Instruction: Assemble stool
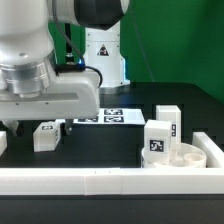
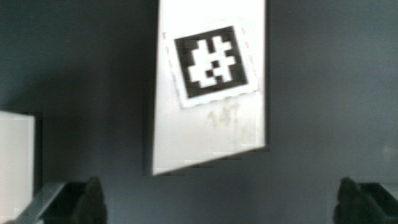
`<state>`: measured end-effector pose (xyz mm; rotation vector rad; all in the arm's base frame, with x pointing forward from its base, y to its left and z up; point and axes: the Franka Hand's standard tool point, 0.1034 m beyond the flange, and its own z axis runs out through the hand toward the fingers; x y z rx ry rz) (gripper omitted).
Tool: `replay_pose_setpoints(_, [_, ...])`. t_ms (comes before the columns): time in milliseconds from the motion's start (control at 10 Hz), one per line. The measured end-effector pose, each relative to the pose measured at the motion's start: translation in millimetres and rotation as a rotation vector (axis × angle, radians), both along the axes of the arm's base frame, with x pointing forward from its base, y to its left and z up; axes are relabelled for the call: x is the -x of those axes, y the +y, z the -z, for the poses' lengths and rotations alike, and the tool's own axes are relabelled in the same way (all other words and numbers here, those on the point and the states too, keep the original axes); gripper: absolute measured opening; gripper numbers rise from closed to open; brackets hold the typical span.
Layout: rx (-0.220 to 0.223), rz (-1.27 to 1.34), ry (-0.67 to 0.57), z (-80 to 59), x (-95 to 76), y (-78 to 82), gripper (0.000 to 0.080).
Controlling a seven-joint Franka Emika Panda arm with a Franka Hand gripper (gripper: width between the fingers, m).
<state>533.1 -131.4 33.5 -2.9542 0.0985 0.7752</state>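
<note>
Exterior view: the arm (image 1: 40,50) fills the upper left of the frame, its wrist low over the dark table (image 1: 125,145). Wrist view: the gripper (image 2: 222,203) stands wide open, its fingertips (image 2: 80,200) well apart and nothing held between them. A tagged white leg (image 2: 214,90) lies tilted on the table ahead of the jaws, untouched. A second white piece (image 2: 15,150) shows at the picture's edge, identity unclear. Exterior view: the round seat disc (image 1: 187,155) lies at lower right, in the corner of the border rail (image 1: 100,180). A front leg (image 1: 157,140) and a rear leg (image 1: 167,117) stand on it. A lone leg (image 1: 45,135) sits at centre left. The marker board (image 1: 110,118) lies at centre.
</note>
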Motion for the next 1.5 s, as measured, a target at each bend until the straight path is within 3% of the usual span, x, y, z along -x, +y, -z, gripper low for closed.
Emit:
replay_pose_setpoints(200, [0.039, -0.008, 0.088, 3.7, -1.2, -2.6, 0.0648])
replay_pose_setpoints(300, [0.054, 0.0, 0.165, 6.0, 6.9, -3.7, 0.0648])
replay_pose_setpoints(700, [0.007, 0.01, 0.469, 15.6, 30.9, 1.4, 0.0648])
replay_pose_setpoints(1000, [0.006, 0.006, 0.486, 21.6, 30.1, 2.2, 0.0619])
replay_pose_setpoints(1100, [0.006, 0.008, 0.487, 23.3, 31.0, 0.8, 0.0441])
replay_pose_setpoints(1200, [0.007, 0.011, 0.486, 24.0, 31.4, -1.2, 0.0322])
replay_pose_setpoints(1500, [0.004, 0.003, 0.466, 16.0, 24.6, 2.8, 0.0322])
